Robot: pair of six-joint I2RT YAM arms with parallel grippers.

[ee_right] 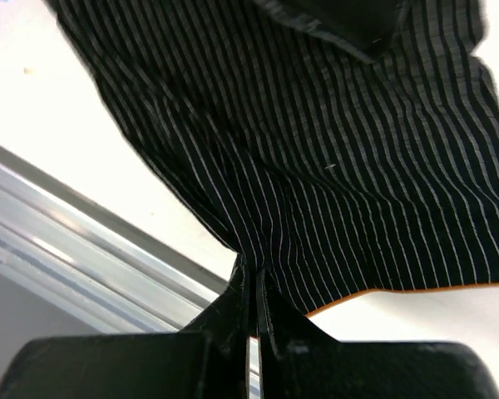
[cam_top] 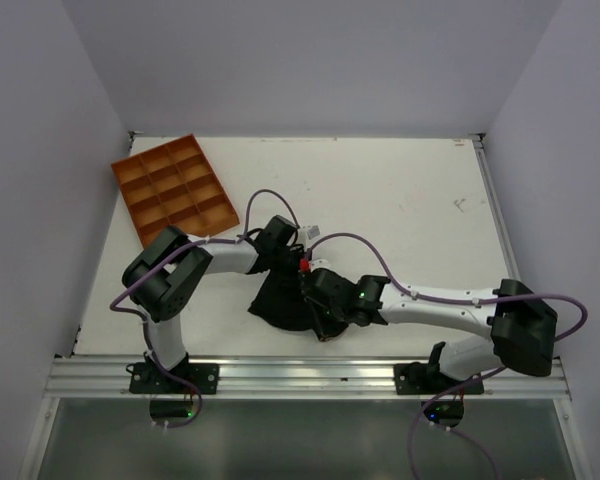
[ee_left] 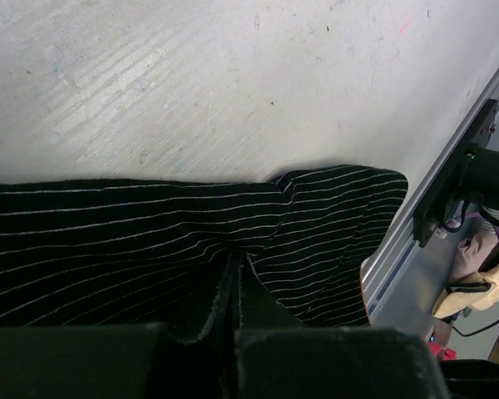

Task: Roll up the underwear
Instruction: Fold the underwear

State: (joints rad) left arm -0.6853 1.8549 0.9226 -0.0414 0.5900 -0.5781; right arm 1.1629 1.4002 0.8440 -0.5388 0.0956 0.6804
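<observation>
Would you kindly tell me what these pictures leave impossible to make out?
Top view: underwear outline hidden under left gripper and right gripper.
Left wrist view: underwear runs off the left edge; pinched part hidden between the jaws.
Right wrist view: underwear cut by the top edge; blurred dark shape there unidentifiable.

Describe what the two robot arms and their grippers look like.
The left arm and right arm have white tubular links and chunky black joints. A purple cable loops along each. The left gripper and right gripper have black tapering fingers.
</observation>
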